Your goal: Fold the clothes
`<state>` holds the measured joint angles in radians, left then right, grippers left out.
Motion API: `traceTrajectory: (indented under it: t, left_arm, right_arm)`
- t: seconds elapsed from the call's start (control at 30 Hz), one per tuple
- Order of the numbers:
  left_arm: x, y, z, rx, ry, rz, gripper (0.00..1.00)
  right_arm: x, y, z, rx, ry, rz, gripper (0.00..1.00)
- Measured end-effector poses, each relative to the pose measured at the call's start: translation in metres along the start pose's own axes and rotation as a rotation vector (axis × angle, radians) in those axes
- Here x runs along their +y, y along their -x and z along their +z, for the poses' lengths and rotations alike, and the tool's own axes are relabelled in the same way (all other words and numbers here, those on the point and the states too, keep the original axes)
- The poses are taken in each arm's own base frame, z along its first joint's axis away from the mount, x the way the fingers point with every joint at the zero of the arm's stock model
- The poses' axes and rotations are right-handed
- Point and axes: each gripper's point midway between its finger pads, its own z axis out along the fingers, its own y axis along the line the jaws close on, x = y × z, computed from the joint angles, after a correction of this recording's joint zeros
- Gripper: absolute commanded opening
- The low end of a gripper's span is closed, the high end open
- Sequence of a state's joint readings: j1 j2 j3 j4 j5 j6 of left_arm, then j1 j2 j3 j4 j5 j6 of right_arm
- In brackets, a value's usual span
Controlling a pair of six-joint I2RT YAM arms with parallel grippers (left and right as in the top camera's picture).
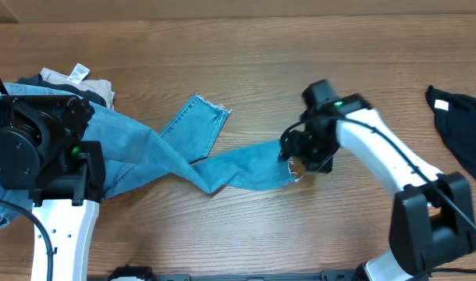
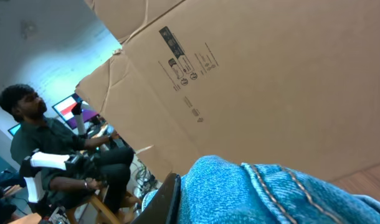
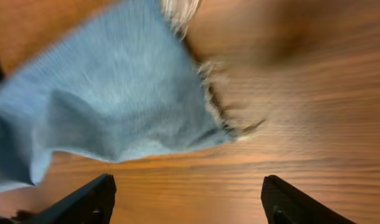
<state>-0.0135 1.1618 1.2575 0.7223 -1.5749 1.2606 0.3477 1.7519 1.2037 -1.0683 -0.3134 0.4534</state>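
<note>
Nothing is folded yet: long light-blue denim jeans (image 1: 183,152) sprawl twisted across the brown wooden table (image 1: 261,47), left gripper (image 2: 177,196) clamping their waist, right gripper (image 3: 187,199) gaping empty (just beside the frayed hem (image 3: 218,118)).

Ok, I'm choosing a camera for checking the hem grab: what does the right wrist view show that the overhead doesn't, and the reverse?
Only the right wrist view: the right pincer with its dark fingertips wide apart and nothing between them. Only the overhead: most of the light-blue denim jeans with legs crossed, the left arm over their waist end, and a black garment at far right. Both: the frayed leg hem on the brown wooden table.
</note>
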Motion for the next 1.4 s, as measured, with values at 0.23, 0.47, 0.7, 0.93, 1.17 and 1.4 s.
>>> traceTrajectory:
  t: [0.23, 0.47, 0.7, 0.93, 1.17, 1.4]
  left_arm:
    - [0.0, 0.0, 0.0, 0.0, 0.0, 0.0, 0.14]
    - [0.0, 0.0, 0.0, 0.0, 0.0, -0.001, 0.14]
    - [0.0, 0.0, 0.0, 0.0, 0.0, 0.0, 0.15]
    - [0.0, 0.0, 0.0, 0.0, 0.0, -0.001, 0.16]
    - [-0.007, 0.004, -0.011, -0.022, -0.047, 0.002, 0.16]
    - [-0.053, 0.012, -0.069, -0.154, -0.248, 0.221, 0.16]
  right_arm:
    - [-0.004, -0.019, 0.054, 0.032, 0.017, 0.086, 0.73]
    - [0.006, -0.011, 0.06, -0.014, 0.111, 0.205, 0.5]
    - [0.002, -0.009, 0.064, -0.025, 0.1, 0.259, 0.04]
    - [-0.005, -0.011, 0.064, -0.019, 0.071, 0.23, 0.04]
    - [-0.061, 0.024, -0.04, -0.206, -0.121, 0.284, 0.04]
    - [-0.133, 0.057, -0.274, -0.77, -0.067, 0.456, 0.04]
